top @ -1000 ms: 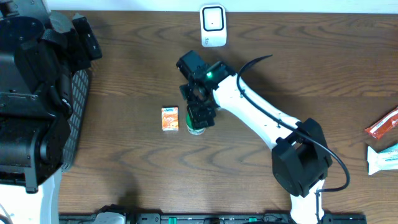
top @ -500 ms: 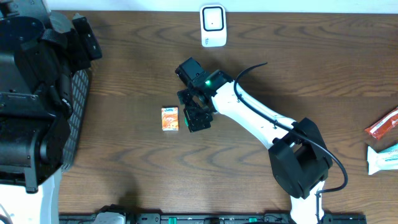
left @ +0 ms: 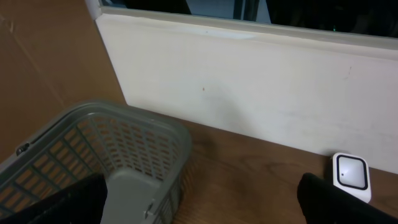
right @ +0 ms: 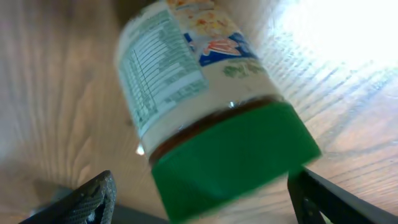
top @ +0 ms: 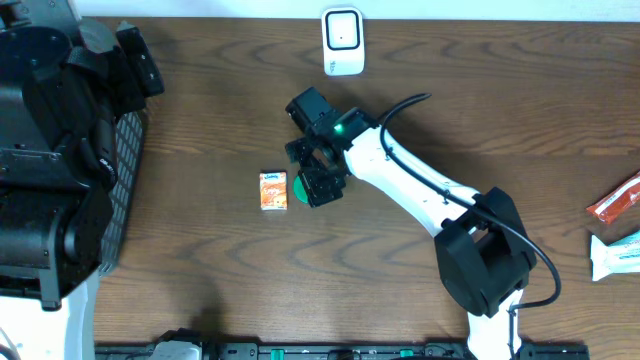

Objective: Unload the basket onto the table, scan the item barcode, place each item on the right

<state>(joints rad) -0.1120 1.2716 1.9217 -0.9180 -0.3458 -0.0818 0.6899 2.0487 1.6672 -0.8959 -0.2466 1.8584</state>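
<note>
The item is a jar with a white printed label and a green lid. In the right wrist view it is tilted and blurred, lid end nearest the camera. My right gripper straddles the lid. Its right finger meets the lid's edge, while bare wood shows between the lid and the left finger, so the jaws stand open. Overhead, only a sliver of green lid shows beside the gripper. The white scanner stands at the table's far edge. My left gripper is open over the basket's corner.
A small orange carton lies just left of the jar. The grey basket sits at the table's left side under the left arm. A red packet and a pale packet lie at the right edge.
The right gripper has barely moved, its jaws slightly narrower. The jar has moved, and its green lid now peeks out on the gripper's left.
</note>
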